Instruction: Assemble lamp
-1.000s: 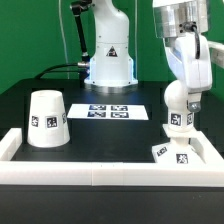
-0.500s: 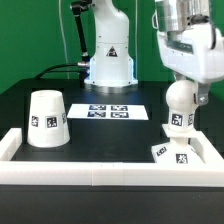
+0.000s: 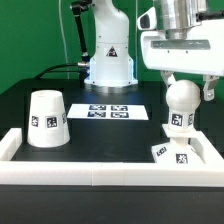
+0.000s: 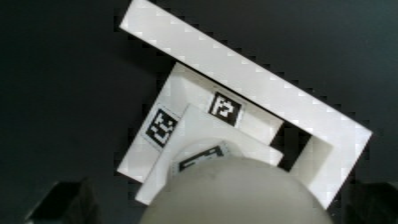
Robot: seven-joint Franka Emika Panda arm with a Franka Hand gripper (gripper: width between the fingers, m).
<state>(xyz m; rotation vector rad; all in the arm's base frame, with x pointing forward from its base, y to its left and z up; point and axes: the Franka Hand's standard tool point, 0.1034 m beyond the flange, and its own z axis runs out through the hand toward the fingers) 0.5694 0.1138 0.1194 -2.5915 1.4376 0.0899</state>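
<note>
The ball-topped bulb (image 3: 180, 105) stands upright on the small blocky base (image 3: 168, 153) at the exterior view's right, inside the white border. My gripper (image 3: 186, 88) hangs straight over the bulb, with its fingers on either side of the ball and a gap showing, so it looks open. In the wrist view the ball (image 4: 231, 190) fills the near part, a dark finger (image 4: 63, 195) stands apart from it, and the tagged base (image 4: 199, 118) shows beyond. The cone shade (image 3: 46, 118) stands alone, wide end down, at the exterior view's left.
A raised white border (image 3: 100, 172) runs along the front and sides of the black table and shows in the wrist view (image 4: 231, 58). The marker board (image 3: 110, 111) lies mid-table. The robot's pedestal (image 3: 108, 62) stands at the back.
The hand has turned about its vertical axis above the bulb and now faces the camera broadside. The bulb, base and shade have stayed put.
</note>
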